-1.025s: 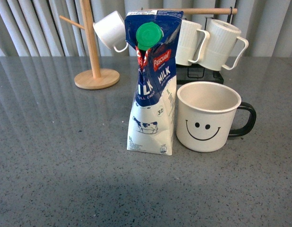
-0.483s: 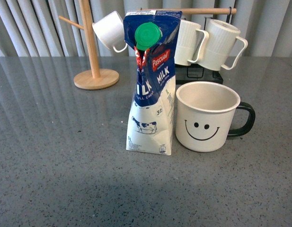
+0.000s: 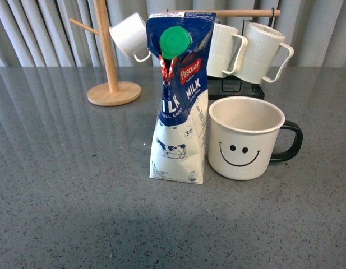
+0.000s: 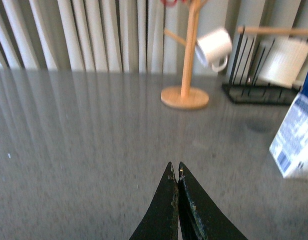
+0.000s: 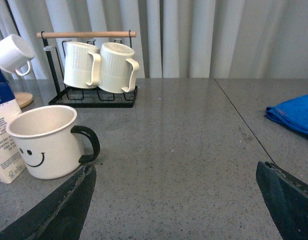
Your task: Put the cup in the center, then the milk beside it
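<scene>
Grippers first — the left gripper (image 4: 176,172) has its fingertips pressed together over bare table (image 4: 84,165), holding nothing, while the right gripper (image 5: 176,175) is spread wide and empty. Near its left finger stands the cup (image 3: 245,138), upright on the table, with the milk (image 3: 181,98) just beside it — they look nearly touching.

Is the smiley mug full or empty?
Empty. The front view looks down into the smiley mug and shows only its bare pale inner wall, no liquid. It stands upright beside the milk carton.
</scene>
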You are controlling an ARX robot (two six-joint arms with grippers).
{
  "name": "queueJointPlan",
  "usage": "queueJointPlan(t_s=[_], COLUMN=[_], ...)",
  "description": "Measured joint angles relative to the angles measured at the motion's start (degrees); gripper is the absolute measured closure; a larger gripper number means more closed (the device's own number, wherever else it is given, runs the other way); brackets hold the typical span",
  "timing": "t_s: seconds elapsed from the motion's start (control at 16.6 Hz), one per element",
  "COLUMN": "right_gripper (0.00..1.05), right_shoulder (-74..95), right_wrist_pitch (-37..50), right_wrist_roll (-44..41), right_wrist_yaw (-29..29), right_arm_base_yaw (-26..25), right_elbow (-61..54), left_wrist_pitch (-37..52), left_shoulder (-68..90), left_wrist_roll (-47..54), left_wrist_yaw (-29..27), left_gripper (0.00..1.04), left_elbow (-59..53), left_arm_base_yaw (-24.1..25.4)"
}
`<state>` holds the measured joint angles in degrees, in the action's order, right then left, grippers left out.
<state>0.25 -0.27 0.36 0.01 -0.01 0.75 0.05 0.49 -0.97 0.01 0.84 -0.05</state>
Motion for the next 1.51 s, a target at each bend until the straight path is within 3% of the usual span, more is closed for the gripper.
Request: queueJointPlan(t_s=[0.54,1.09,1.51], right_gripper=[0.07,0.07,0.07], right_shoulder=[0.0,0.0,0.0], right_wrist_pitch=[0.02,0.02,0.02], right_wrist_roll=[0.0,0.0,0.0], right_wrist_yaw=[0.0,0.0,-0.02], right_arm_base_yaw=[0.0,0.0,0.0], right_elbow=[0.0,0.0,0.0], left_wrist_pitch=[-0.28,-0.28,-0.28], left_shoulder=[0.09,0.09,0.09], left_wrist_roll=[0.0,0.09,0.09], left_wrist_yaw=[-0.02,-0.02,-0.02], left_gripper=[1.04,0.05,0.07], left_elbow=[0.0,0.0,0.0], left_arm_base_yaw=[0.0,0.0,0.0])
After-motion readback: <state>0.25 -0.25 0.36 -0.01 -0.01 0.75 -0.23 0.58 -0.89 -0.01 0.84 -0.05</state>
